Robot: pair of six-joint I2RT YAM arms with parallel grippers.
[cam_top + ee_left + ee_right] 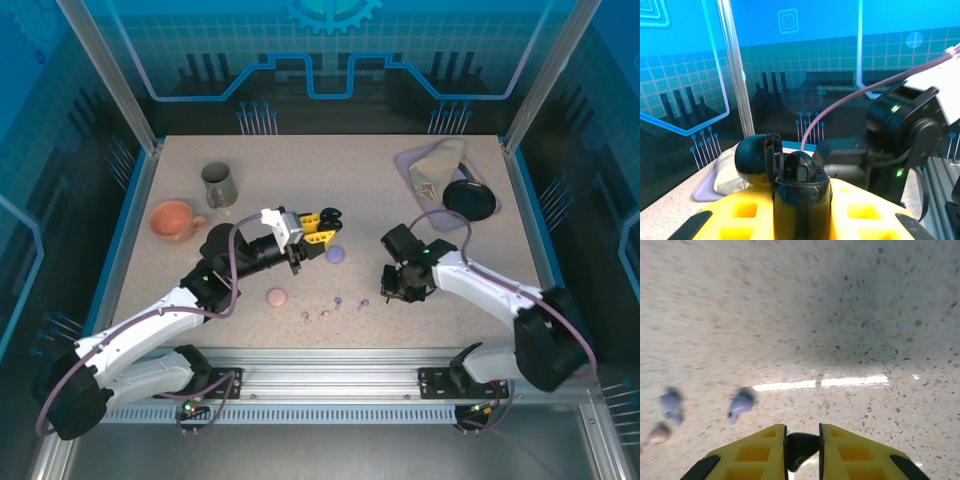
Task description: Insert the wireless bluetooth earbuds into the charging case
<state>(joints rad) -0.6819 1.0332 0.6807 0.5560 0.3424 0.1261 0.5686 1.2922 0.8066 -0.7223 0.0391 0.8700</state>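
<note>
"Earbuds [323,314] first: any seated yet?"

"Hard to say. Four small ones, lavender and pinkish-beige, lie loose near the front edge of the worktop [330,160], about midway along it. None of those is in a case."

"And the black pair?"

"The right gripper [395,288] has its fingers closed nearly together on a small black bud [801,449], low over the worktop just right of the loose ones. I can't find the other black one; the case's wells are too dark to read."

"Which case?"

"The black charging case [801,176], lid hinged open, clamped in the left gripper [312,232] above the middle of the worktop. A lavender case [336,254] and a pink case [277,297] sit closed nearer the front."

"So, early days?"

"I'd judge so: one bud in hand, not yet inserted, and at least four more to go."
</note>
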